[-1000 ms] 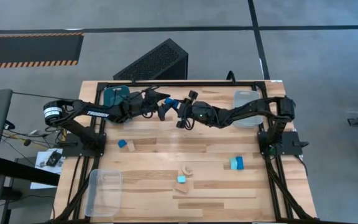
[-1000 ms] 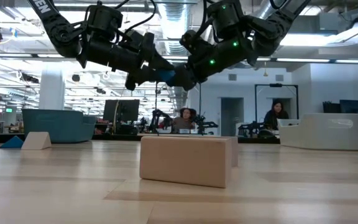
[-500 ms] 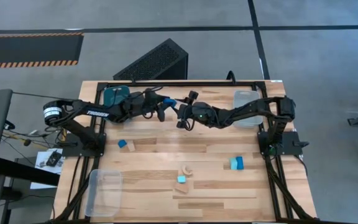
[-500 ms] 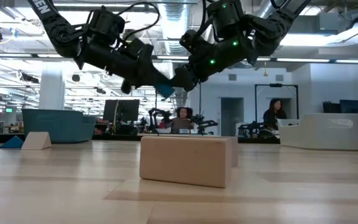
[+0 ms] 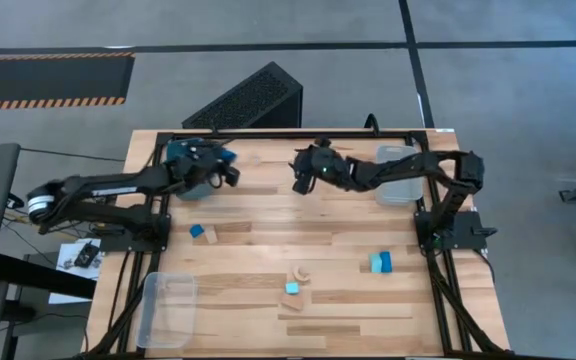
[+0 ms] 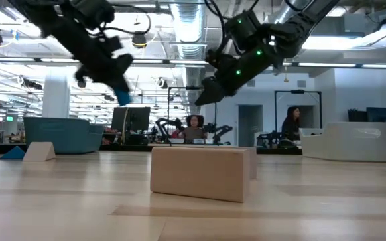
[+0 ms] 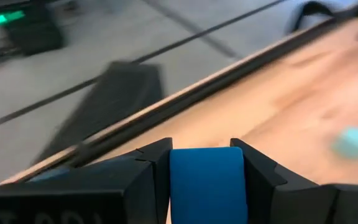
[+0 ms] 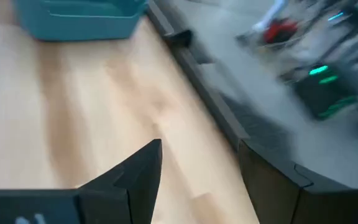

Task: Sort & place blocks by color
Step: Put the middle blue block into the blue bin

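Left gripper (image 5: 226, 168) pinches a blue block (image 7: 207, 185), raised at the far left, beside the teal bin (image 5: 181, 152). Right gripper (image 5: 297, 172), fingers spread and empty, hangs over the far centre of the surface (image 5: 268, 215). Remaining blocks (image 5: 294, 283) lie nearer, in small close groups.

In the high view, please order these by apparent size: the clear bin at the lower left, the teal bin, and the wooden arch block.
1. Clear bin, largest.
2. Teal bin, smaller, though the left arm partly covers it, so this is less sure.
3. Wooden arch block, clearly smallest.
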